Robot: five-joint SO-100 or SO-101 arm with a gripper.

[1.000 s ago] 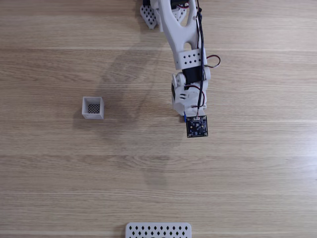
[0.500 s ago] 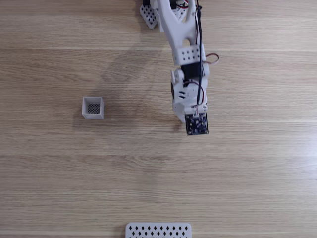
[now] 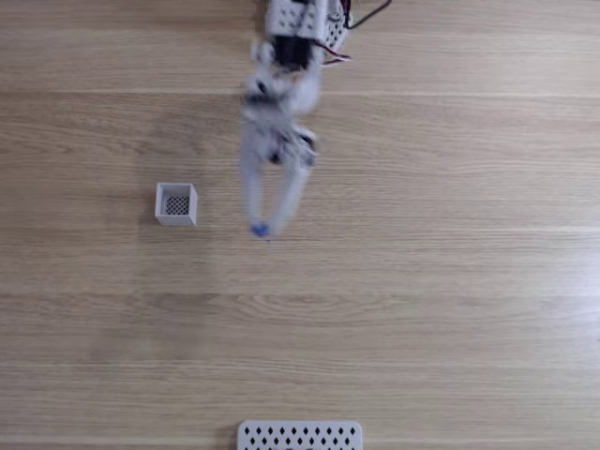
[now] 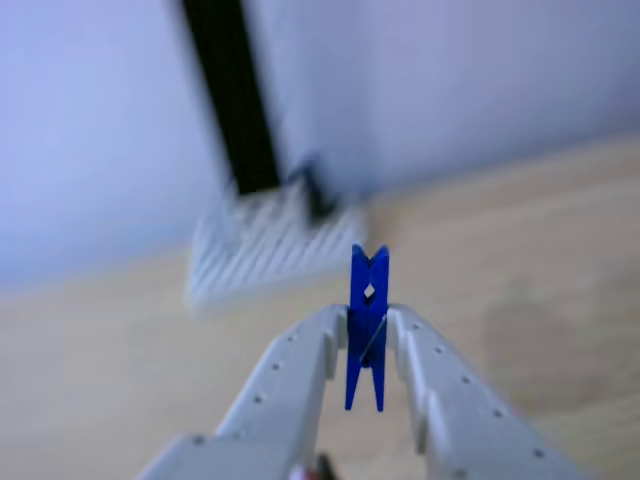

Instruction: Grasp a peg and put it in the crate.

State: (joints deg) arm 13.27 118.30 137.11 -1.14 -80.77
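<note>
Swung leftward since half a second ago, now motion-blurred in fixed view. Gripper (image 4: pixel 368 335) clamped on peg (image 4: pixel 367 328), both fingers (image 4: pixel 300 362) pressing its sides; peg upright, blue, seen as small blue spot (image 3: pixel 259 229) at fingertips in fixed view. Crate (image 3: pixel 176 204) just left of gripper (image 3: pixel 260 228), toward table (image 3: pixel 450 309) left edge. Perforated plate (image 3: pixel 299 436) at near edge.

Matt wood-grain table (image 3: pixel 450 309); glossy plastic peg (image 4: pixel 367 330).
</note>
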